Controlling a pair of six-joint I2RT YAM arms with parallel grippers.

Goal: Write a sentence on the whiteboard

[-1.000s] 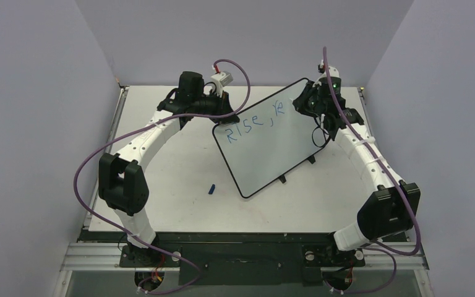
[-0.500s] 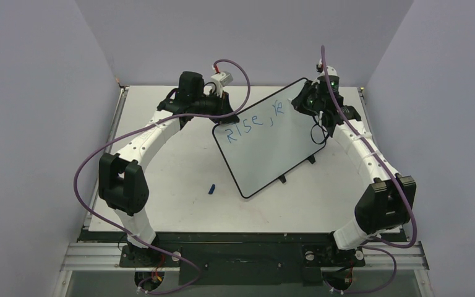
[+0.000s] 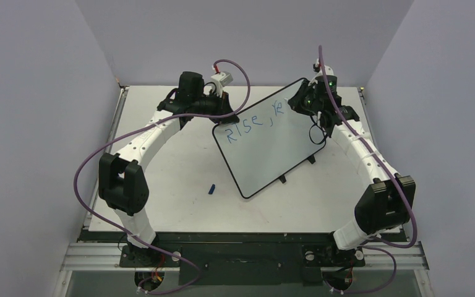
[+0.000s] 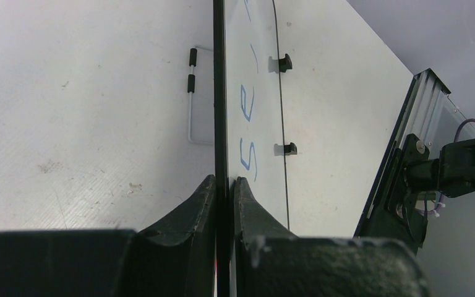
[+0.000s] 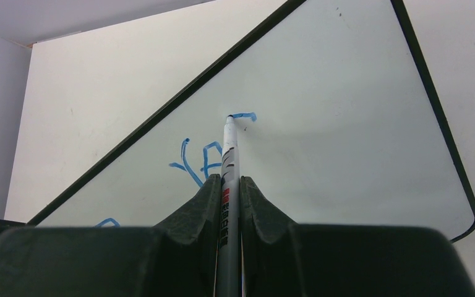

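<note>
White tabletop carries the whiteboard at mid-table, the blue sentence started near its upper edge. At one corner the left gripper pinches the board's black edge. The right gripper is clamped on a marker, whose tip touches the board.

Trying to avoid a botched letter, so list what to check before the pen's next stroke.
1. Left jaws clamped on the whiteboard edge: ok.
2. Right jaws shut on the marker: ok.
3. Marker tip touching the board at the end of a blue stroke: ok.
4. Blank space beyond the writing: ok.
5. Board's feet steady on the table: cannot tell.
6. Small blue piece lies apart from the board: ok.
</note>
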